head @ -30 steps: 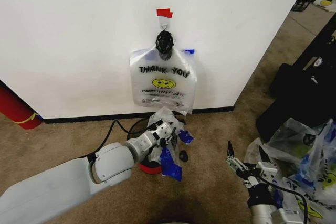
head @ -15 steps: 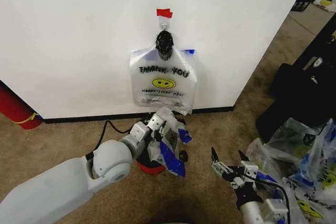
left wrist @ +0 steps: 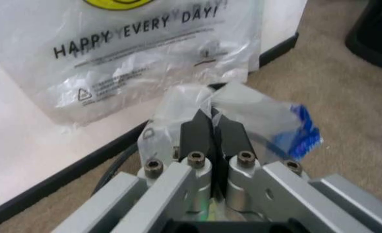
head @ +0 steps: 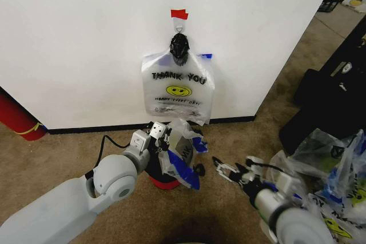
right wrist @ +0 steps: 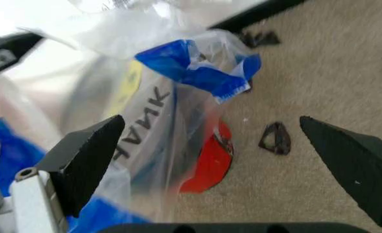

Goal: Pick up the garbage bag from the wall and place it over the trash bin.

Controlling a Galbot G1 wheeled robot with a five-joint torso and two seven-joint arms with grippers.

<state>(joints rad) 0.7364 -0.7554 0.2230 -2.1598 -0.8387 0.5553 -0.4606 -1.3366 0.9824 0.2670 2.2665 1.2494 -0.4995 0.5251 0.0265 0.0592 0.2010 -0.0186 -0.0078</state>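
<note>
The garbage bag (head: 180, 154), crinkly clear plastic with blue patches, hangs low in front of the wall (head: 86, 44). My left gripper (head: 159, 134) is shut on its upper edge. In the left wrist view the black fingers (left wrist: 197, 130) pinch clear film of the bag (left wrist: 258, 115). Under the bag, the trash bin (head: 161, 183) shows little more than its red base. My right gripper (head: 228, 171) is open just right of the bag. In the right wrist view the bag (right wrist: 177, 68) and the bin's red base (right wrist: 208, 166) lie between its spread fingers (right wrist: 90, 153).
A flat "THANK YOU" bag (head: 178, 87) hangs from a hook under red tape (head: 179, 14). A red cylinder (head: 17, 119) stands far left. Heaped bags (head: 337, 178) and black gear (head: 329, 92) crowd the right. A small black piece (head: 199, 169) and a cable (head: 114, 141) lie on the carpet.
My left gripper has closed on the bag. My right gripper has swung left across the carpet, close to the bag, still open.
</note>
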